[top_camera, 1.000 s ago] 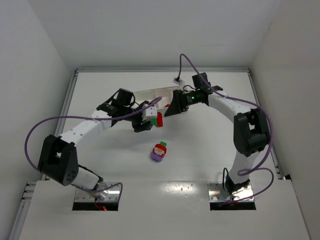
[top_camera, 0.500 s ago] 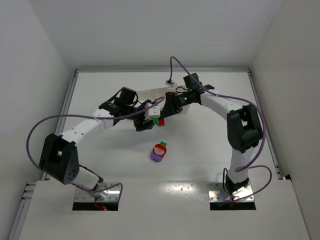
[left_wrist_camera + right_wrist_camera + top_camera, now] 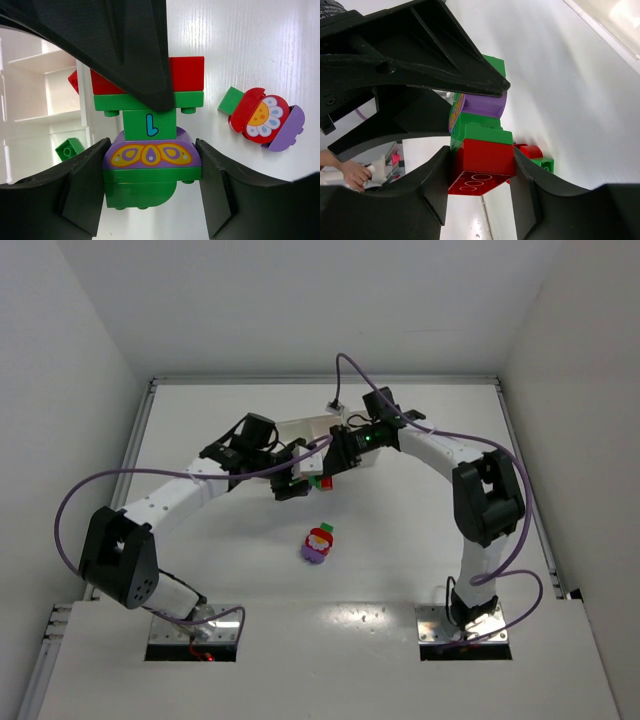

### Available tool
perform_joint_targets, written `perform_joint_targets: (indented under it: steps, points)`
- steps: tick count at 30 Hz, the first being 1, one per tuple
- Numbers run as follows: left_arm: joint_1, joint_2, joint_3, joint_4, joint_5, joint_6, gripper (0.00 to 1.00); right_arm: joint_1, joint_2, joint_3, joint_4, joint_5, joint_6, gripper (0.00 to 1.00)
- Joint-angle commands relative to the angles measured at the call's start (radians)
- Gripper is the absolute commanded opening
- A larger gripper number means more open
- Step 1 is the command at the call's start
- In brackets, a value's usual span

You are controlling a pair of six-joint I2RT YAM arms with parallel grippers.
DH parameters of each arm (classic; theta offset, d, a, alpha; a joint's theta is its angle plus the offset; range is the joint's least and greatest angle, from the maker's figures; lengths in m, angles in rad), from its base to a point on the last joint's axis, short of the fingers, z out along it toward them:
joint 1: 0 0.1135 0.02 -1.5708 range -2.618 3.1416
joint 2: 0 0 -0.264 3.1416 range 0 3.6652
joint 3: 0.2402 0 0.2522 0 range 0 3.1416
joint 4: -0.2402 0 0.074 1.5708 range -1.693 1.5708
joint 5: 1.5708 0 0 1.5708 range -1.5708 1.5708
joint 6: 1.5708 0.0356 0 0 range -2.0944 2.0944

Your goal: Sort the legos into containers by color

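Just in front of the white plastic tray [image 3: 45, 62], above the smooth table [image 3: 420, 540], both arms meet at one stacked clump [image 3: 148, 125] of glossy bricks. The left gripper [image 3: 150, 187] presses its black fingers on the two sides of the rounded purple brick [image 3: 150, 155]. The right gripper [image 3: 482, 182] is clamped on the red brick [image 3: 482, 160] at the other end. A second clump [image 3: 318, 543], red, purple and green with a printed flower, lies well apart on the table. One small green brick [image 3: 69, 148] lies inside the tray.

- A white table [image 3: 400, 535] lies beneath the right gripper [image 3: 323, 475].
- White walls [image 3: 60, 340] stand left, right and beyond it.
- A metal rail [image 3: 230, 381] runs beyond it.
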Motion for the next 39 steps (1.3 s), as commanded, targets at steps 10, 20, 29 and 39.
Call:
perform_joint_targets:
  steps: [10,20,29,39]
  points:
    - [0.013,-0.004,-0.006,0.027,-0.002,0.022,0.29,-0.033,-0.075,-0.006,0.019,-0.074,-0.03,0.0]
    - [0.065,-0.042,-0.087,0.027,-0.022,0.043,0.27,-0.078,-0.111,-0.036,0.008,-0.083,-0.039,0.0]
    - [0.074,-0.051,-0.138,0.027,-0.022,0.042,0.46,-0.087,-0.111,-0.045,-0.004,-0.083,-0.058,0.0]
    - [0.074,-0.033,-0.159,-0.023,0.128,-0.035,0.79,-0.087,-0.102,-0.063,-0.035,-0.183,-0.125,0.0]
